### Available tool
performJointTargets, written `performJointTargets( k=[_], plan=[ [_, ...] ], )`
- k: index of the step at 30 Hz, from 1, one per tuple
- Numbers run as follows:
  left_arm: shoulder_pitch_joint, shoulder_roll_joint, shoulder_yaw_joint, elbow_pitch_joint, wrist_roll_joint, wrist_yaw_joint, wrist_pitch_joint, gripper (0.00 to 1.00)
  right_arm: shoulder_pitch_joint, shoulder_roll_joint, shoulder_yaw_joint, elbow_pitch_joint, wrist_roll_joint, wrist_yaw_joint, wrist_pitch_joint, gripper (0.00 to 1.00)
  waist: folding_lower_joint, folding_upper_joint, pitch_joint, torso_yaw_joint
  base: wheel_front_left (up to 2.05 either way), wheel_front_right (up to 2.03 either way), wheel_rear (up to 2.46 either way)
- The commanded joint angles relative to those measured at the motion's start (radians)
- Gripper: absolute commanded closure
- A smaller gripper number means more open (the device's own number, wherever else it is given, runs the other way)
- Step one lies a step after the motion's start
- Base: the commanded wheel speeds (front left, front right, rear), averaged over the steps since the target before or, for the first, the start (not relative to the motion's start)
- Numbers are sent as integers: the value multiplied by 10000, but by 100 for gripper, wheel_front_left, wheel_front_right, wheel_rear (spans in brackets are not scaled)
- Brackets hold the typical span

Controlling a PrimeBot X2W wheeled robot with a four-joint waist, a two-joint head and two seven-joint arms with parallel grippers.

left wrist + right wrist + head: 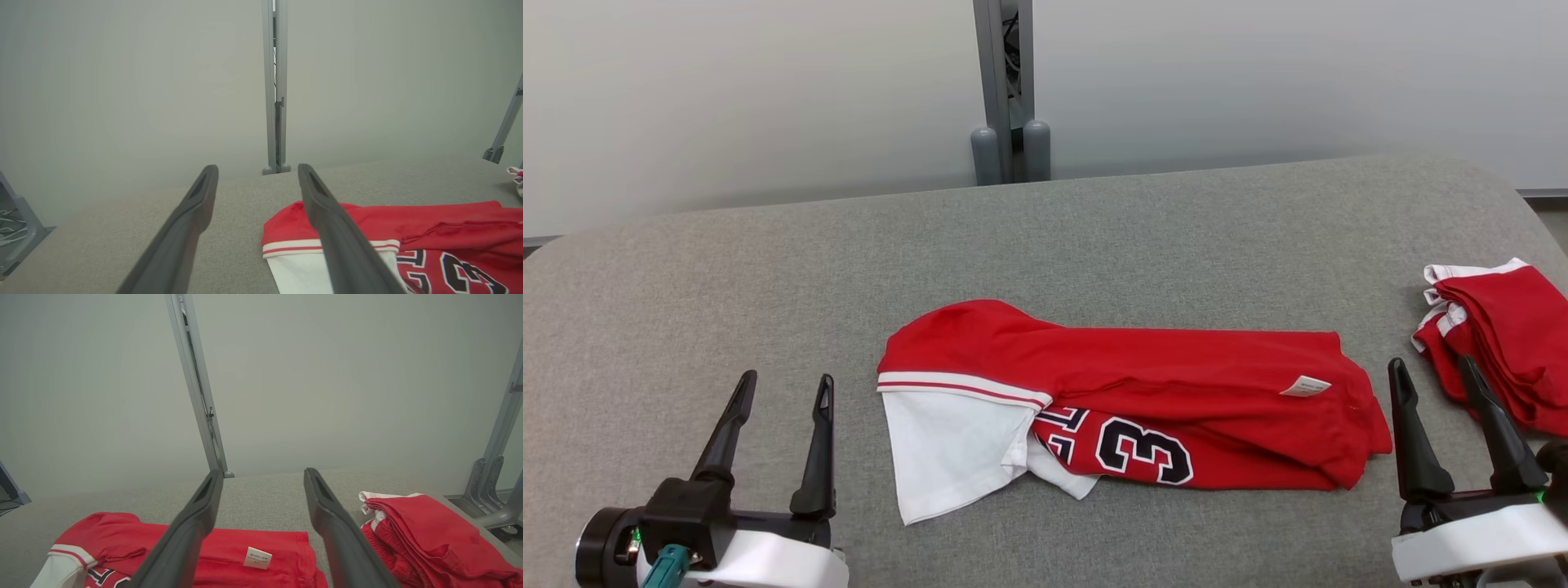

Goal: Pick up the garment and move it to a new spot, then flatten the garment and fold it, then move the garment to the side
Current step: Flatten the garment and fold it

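A red garment (1160,384) with white sleeve, black "3" print and a small white label lies loosely folded across the middle of the grey table (768,269). It also lies low in the left wrist view as the garment (408,228) and in the right wrist view as the garment (229,547). My left gripper (786,384) stands open near the front left, to the left of the white sleeve, holding nothing. Off the garment's right end, my right gripper (1431,367) stands open and empty. The fingers (196,204) and the fingers (204,506) are spread wide.
A second red and white folded cloth (1494,327) lies at the table's right edge, just behind my right gripper. A grey post (1009,90) rises behind the table against pale wall panels. Bare table surface stretches left and behind the garment.
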Motion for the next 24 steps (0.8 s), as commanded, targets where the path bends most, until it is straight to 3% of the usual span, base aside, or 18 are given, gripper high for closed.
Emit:
performJointTargets(
  k=[1,19,24],
  plan=[
    [-33,60,36,-30,30,58,-7,0,163,-58,-38,-6,-26,1,49,0,0,0,-27,4,0,0,0],
    [-56,219,-32,-126,6,143,220,0,169,-57,-23,-56,-20,1,114,0,0,0,66,-6,0,0,0],
    [-344,270,-372,124,-445,-337,1133,0,52,-57,-11,-128,-71,1,134,0,0,0,280,42,0,0,0]
  ],
)
